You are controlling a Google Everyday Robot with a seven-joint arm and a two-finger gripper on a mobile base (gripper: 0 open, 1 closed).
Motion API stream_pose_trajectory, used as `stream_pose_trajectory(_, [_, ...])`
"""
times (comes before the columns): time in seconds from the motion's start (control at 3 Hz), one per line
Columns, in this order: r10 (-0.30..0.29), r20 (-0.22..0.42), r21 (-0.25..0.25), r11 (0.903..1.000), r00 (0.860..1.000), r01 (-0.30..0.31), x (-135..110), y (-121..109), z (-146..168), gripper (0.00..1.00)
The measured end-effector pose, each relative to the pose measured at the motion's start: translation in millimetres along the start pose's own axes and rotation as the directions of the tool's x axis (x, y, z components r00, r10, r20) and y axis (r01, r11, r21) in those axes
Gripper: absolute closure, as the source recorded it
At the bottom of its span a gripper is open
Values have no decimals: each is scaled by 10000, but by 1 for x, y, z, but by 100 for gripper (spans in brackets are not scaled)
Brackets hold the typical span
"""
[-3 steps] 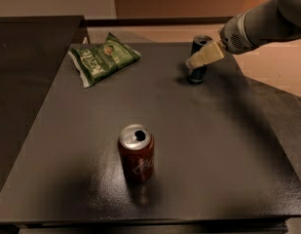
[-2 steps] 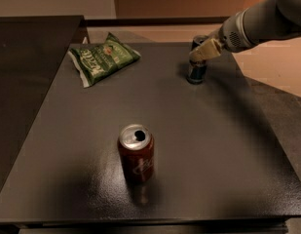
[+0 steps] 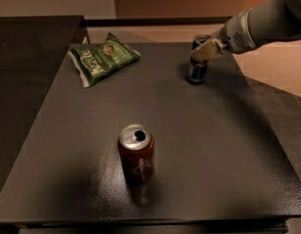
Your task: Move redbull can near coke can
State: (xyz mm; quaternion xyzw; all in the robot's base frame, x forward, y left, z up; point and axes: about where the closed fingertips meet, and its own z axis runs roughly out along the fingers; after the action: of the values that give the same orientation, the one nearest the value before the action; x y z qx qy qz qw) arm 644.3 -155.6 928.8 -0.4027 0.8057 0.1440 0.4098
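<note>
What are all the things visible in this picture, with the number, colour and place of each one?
redbull can: one, dark blue and silver, upright at the far right of the table.
coke can: one, dark red with a silver top, upright near the front of the table, around the middle.
chip bag: one, green, lying flat at the far left of the table.
table: one, black, fills most of the view.
side surface: one, dark, along the left of the table.
arm: one, grey, enters from the upper right.
gripper: one, cream-coloured, at the upper part of the redbull can.
</note>
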Motion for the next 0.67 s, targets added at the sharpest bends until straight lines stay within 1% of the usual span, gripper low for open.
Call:
stream_pose_trajectory(0.33, [-338,205,-821,9960,9992,353,-7,30,-22,100])
stream_pose_trajectory(0.67, [-842,220,-1799,9798,9962,868,-6,71,-48,100])
